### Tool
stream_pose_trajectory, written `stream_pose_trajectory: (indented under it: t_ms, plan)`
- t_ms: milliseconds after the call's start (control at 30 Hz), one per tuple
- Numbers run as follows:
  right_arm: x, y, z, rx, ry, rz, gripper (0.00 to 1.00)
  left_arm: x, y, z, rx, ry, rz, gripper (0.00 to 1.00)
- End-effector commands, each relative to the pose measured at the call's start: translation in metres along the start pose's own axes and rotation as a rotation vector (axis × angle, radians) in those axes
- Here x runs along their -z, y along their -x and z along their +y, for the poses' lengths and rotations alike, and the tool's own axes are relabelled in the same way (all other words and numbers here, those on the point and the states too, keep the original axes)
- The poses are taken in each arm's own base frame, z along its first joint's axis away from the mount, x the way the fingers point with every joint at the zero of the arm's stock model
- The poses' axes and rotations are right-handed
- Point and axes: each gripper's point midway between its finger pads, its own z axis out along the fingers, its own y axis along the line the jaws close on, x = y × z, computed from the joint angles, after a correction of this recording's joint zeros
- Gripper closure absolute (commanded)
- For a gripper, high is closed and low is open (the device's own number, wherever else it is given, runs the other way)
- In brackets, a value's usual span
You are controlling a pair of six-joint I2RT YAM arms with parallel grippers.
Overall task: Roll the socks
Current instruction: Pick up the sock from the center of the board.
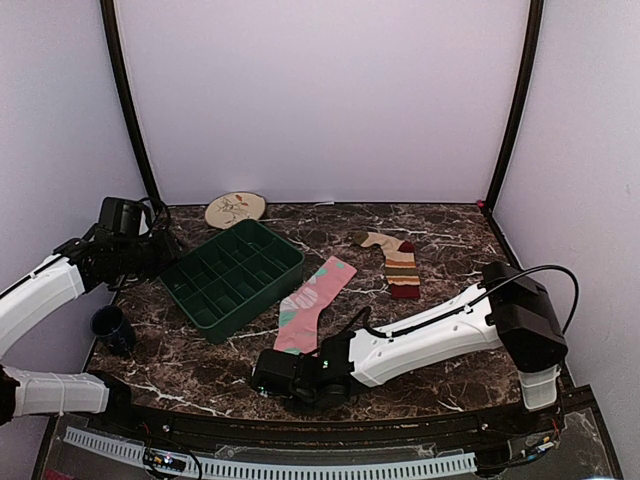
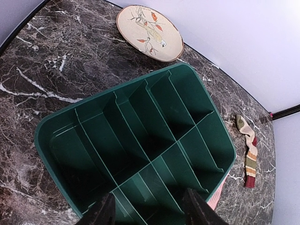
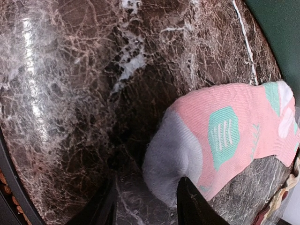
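The pink sock (image 1: 315, 300) with mint spots lies flat in the middle of the table, its grey toe (image 3: 176, 159) towards the near edge. My right gripper (image 1: 272, 374) is low at that toe. In the right wrist view the right gripper (image 3: 145, 206) is open, and the toe's edge lies between the fingers, against the right finger (image 3: 192, 206). The striped sock (image 1: 396, 262) lies further back and to the right, and also shows as the striped sock (image 2: 248, 157) in the left wrist view. My left gripper (image 2: 149, 201) hangs open and empty over the green tray.
A green divided tray (image 1: 190, 300) sits left of the pink sock. A painted plate (image 1: 235, 209) lies behind it by the back wall. A dark blue cup (image 1: 112, 327) stands near the left table edge. The right arm stretches along the near edge.
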Motion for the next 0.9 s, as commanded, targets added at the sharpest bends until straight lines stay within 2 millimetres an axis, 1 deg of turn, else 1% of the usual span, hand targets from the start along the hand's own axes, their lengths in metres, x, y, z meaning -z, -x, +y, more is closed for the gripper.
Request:
stream_pose_trajectory:
  t_ms: [0, 167, 400, 500, 567, 633, 733, 867]
  plan:
    - [-0.012, -0.008, 0.006, 0.023, 0.013, 0.030, 0.57, 0.000, -0.003, -0.002, -0.003, -0.022, -0.003, 0.47]
    - [-0.022, -0.009, 0.002, 0.019, 0.024, 0.041, 0.58, -0.001, -0.004, -0.004, -0.034, -0.031, 0.002, 0.47]
    - [-0.036, -0.013, -0.001, 0.024, 0.038, 0.067, 0.61, -0.006, -0.013, -0.003, -0.057, -0.026, 0.019, 0.47]
    - [-0.040, -0.018, -0.003, 0.015, 0.045, 0.084, 0.68, -0.006, -0.013, -0.002, -0.059, -0.025, 0.019, 0.47]
    - [-0.042, -0.022, -0.004, 0.009, 0.047, 0.096, 0.75, -0.007, -0.014, -0.002, -0.061, -0.025, 0.021, 0.47]
    - [-0.045, -0.026, -0.004, 0.006, 0.049, 0.113, 0.82, -0.008, -0.015, -0.002, -0.064, -0.025, 0.023, 0.47]
    - [-0.049, -0.031, -0.004, 0.002, 0.049, 0.133, 0.99, -0.008, -0.016, -0.002, -0.062, -0.027, 0.026, 0.47]
    - [-0.046, -0.029, -0.009, -0.007, 0.038, 0.130, 1.00, -0.008, -0.017, -0.003, -0.073, -0.027, 0.027, 0.48]
